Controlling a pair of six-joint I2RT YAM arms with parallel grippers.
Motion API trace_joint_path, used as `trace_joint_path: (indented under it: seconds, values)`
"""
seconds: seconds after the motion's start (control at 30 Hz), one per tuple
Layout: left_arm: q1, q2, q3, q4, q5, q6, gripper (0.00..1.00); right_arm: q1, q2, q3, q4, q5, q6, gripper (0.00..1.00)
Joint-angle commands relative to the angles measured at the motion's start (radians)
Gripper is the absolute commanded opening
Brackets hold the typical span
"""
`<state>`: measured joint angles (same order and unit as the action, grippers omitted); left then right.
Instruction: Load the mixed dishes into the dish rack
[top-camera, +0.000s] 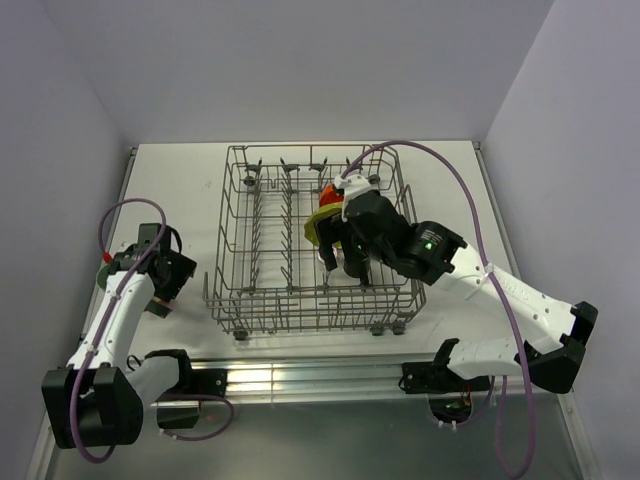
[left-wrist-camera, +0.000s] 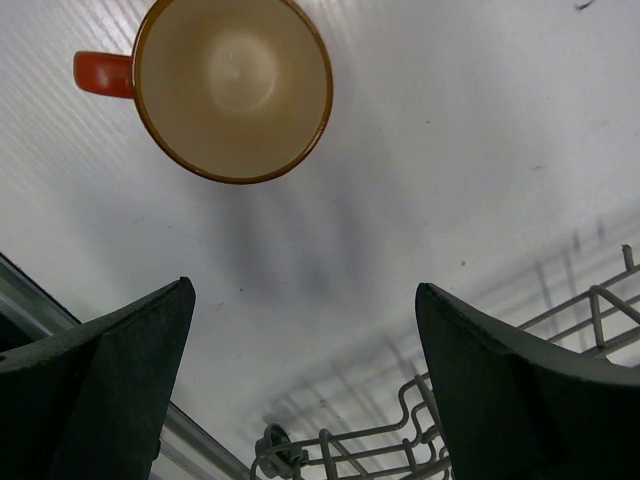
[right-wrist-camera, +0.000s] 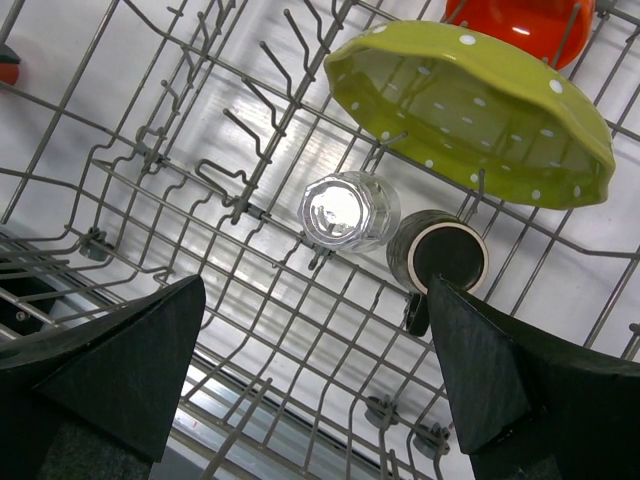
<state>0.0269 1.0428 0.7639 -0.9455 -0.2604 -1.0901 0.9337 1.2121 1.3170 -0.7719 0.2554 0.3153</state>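
- Top external view: the dish rack (top-camera: 262, 250) is seen standing in the middle of the white table (top-camera: 180, 180); the right gripper (top-camera: 346, 266) is held above the rack's right half, just near of the yellow-green scalloped plate (top-camera: 314, 228), which is propped on edge; the orange bowl (top-camera: 328, 194) is lodged just behind the plate; the left gripper (top-camera: 162, 300) is held over the table, left of the rack and apart from it.
- Left wrist view: the fingers (left-wrist-camera: 100, 390) are spread wide with nothing between them; the small orange handled cup (left-wrist-camera: 235, 85) is seen upright on the table beyond them, untouched; a rack corner with a wheel (left-wrist-camera: 272, 445) is seen at the lower edge.
- Right wrist view: the fingers (right-wrist-camera: 110, 370) are likewise released and empty; the clear glass (right-wrist-camera: 345, 210) and the dark brown mug (right-wrist-camera: 440, 255) are set side by side on the rack floor below the tilted plate.
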Motion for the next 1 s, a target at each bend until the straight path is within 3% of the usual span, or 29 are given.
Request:
trace_joint_path:
  seconds: [0.0, 0.3, 0.97]
  values:
    - [0.004, -0.024, -0.034, 0.040, -0.008, -0.073, 0.99, 0.005, -0.013, 0.044, -0.004, -0.002, -0.015, 1.00]
    - [0.004, 0.054, -0.018, -0.007, -0.071, -0.140, 0.99, 0.007, -0.008, 0.060, -0.006, -0.002, -0.025, 1.00]
    - [0.034, 0.229, 0.006, 0.099, -0.115, -0.116, 0.99, 0.005, -0.010, 0.048, -0.012, 0.001, -0.038, 1.00]
